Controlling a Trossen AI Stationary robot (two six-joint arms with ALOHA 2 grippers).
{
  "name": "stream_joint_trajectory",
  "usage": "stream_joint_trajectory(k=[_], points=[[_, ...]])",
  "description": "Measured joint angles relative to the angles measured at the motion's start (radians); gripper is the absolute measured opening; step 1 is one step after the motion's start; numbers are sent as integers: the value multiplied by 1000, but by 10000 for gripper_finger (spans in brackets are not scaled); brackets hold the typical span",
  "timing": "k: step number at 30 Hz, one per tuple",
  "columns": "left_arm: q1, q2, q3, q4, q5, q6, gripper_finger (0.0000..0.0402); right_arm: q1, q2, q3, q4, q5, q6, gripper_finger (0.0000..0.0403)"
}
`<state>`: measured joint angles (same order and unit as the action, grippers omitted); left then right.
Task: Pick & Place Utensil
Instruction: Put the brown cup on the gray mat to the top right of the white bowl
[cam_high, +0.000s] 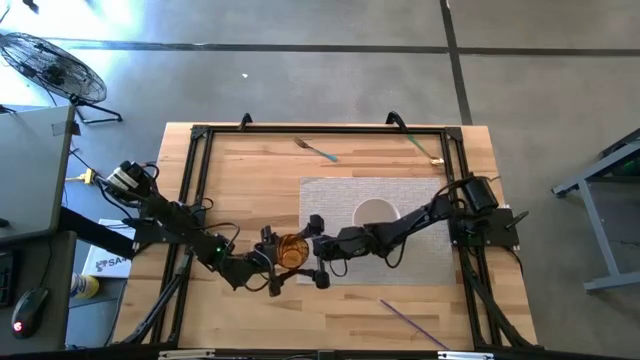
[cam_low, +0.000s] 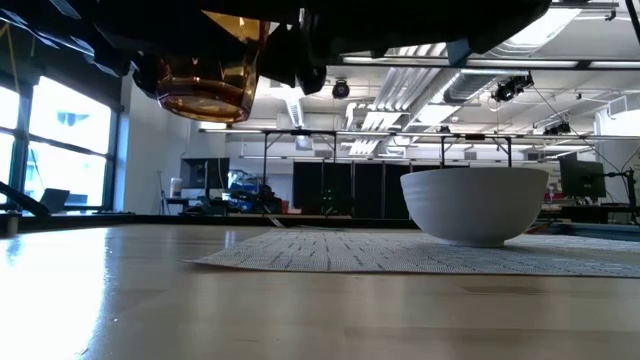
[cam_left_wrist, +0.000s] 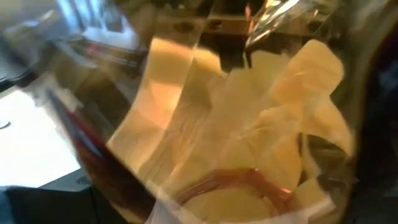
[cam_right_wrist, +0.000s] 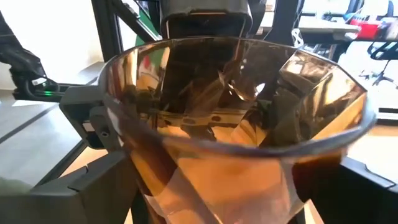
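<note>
Table (cam_high: 240, 160): wood, with a woven placemat (cam_high: 330, 200) and a white bowl (cam_high: 375, 213) on it.
Amber glass (cam_high: 291, 250): held up in the air near the mat's edge, between my two grippers; I judge it stiff, smooth, slippery and fragile, best taken by the wall.
Utensils: a fork (cam_high: 314, 149) lies at the far side, a thin purple stick (cam_high: 412, 320) at the near side; both light, stiff.
Left gripper (cam_high: 272, 262): at the glass, fingers clamped on its wall, I think.
Right gripper (cam_high: 316, 252): touching the glass; grip I cannot tell.
</note>
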<state>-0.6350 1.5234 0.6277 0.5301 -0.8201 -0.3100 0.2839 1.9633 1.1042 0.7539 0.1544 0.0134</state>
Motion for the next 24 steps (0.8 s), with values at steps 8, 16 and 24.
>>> stream_joint_trajectory(k=[8, 16, 24], points=[[-1, 0, 1, 29, -1, 9, 344, 15, 0, 0, 28, 40, -22, 384], [-1, -1, 0, 58, 7, 18, 344, 17, 0, -1, 65, 56, -30, 385], [-1, -1, 0, 61, 8, 11, 344, 20, -2, -1, 69, 79, -76, 397]])
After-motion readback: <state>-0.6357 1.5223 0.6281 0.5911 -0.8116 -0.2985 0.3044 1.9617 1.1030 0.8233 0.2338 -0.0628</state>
